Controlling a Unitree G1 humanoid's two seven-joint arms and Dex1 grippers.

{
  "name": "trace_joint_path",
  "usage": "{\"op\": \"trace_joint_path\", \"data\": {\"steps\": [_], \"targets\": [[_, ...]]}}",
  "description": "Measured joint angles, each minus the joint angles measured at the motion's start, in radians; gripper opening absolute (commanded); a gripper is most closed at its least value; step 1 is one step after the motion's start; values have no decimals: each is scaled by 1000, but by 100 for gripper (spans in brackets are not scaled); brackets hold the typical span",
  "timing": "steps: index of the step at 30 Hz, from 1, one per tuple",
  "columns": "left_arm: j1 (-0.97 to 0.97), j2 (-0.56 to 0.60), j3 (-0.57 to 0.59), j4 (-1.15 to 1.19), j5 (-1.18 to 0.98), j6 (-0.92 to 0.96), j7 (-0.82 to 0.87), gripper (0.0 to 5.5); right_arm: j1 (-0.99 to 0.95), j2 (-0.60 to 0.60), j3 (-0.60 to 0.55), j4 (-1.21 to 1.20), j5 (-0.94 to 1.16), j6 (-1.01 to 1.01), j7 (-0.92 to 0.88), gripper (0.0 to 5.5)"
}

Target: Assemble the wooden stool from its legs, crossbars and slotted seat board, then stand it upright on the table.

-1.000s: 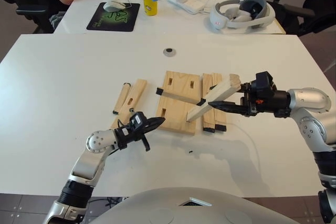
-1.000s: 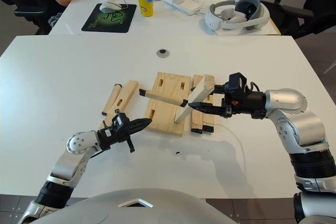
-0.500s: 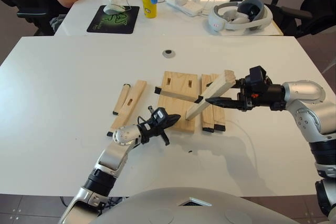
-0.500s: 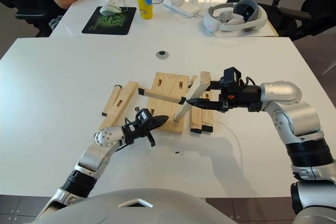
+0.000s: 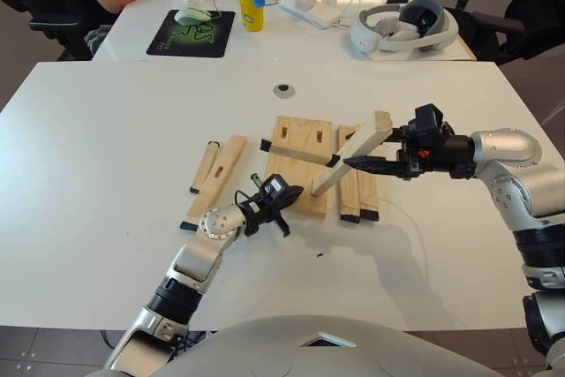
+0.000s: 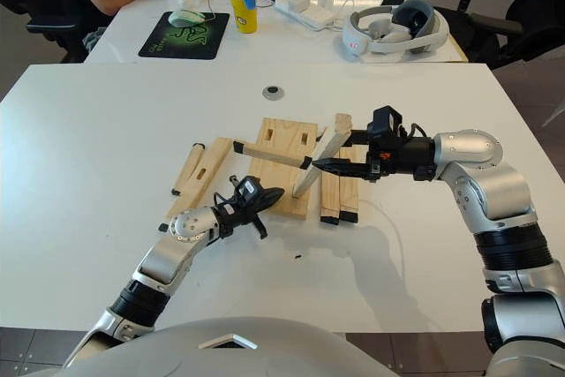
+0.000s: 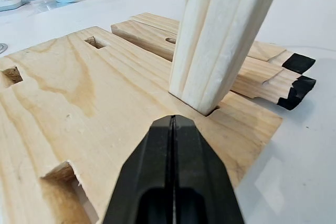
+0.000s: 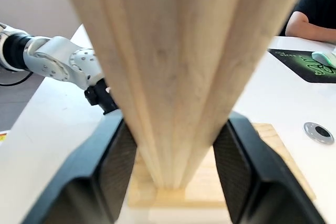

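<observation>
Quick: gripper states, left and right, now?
Left gripper: closed, holding nothing.
Right gripper: closed on the wooden leg.

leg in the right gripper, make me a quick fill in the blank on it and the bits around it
The right gripper is shut on the leg, whose lower end sits in a ___ of the seat board.
The leg stands ___, not upright.
The left gripper, at the seat board's near edge, holds nothing and has its fingers ___.
Missing words: slot; tilted; shut.
</observation>
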Motion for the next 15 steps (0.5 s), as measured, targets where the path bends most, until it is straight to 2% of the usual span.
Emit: {"op": "trace_joint_path", "data": {"steps": [2,8,11,15], "targets": [[-1,-1,0,-3,0,1,4,0,49,22,2,12,-10,17,-8,319],[-2,0,-1,-5,0,11,23,0,27,63,-111,-10,10,21,-32,406],[-4,0,-2,-5,0,13,30,0,39,65,-185,-32,65,90,-39,449],[-5,0,-1,-5,-1,17,31,0,54,54,-338,-58,155,179,-106,396]]}}
